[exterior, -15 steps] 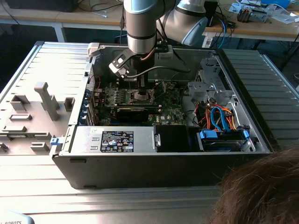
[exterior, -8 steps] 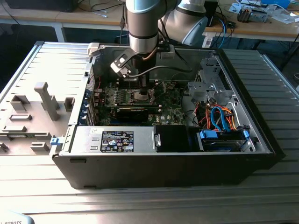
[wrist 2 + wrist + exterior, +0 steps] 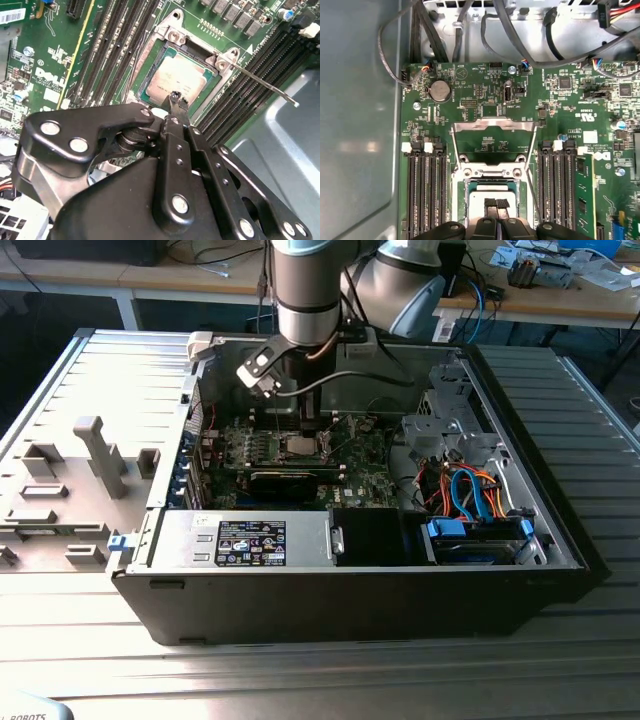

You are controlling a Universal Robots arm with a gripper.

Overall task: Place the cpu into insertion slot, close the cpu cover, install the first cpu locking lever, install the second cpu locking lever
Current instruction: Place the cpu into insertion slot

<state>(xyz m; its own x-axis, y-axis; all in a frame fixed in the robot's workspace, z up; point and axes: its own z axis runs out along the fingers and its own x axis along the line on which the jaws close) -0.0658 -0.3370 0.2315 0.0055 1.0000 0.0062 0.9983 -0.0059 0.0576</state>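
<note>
The cpu [image 3: 492, 196] [image 3: 172, 80] [image 3: 300, 447], a square chip with a dull silver top, lies flat in the insertion slot [image 3: 194, 49] on the green board. The cpu cover [image 3: 492, 124] is swung open behind the socket, and the board shows through its window. Thin wire levers [image 3: 535, 150] [image 3: 262, 83] stand unlatched beside the socket. My gripper [image 3: 496, 203] [image 3: 176, 97] [image 3: 305, 433] hangs straight over the chip. Its two small black fingertips [image 3: 490, 203] are shut together at the chip's top face, holding nothing; whether they touch it I cannot tell.
Black memory slots [image 3: 425, 195] flank the socket, and a green memory stick [image 3: 582, 195] stands in one. Cables [image 3: 485, 35] run along the back of the case. A power supply [image 3: 250, 540], a drive cage [image 3: 445, 430] and the case walls hem in the board.
</note>
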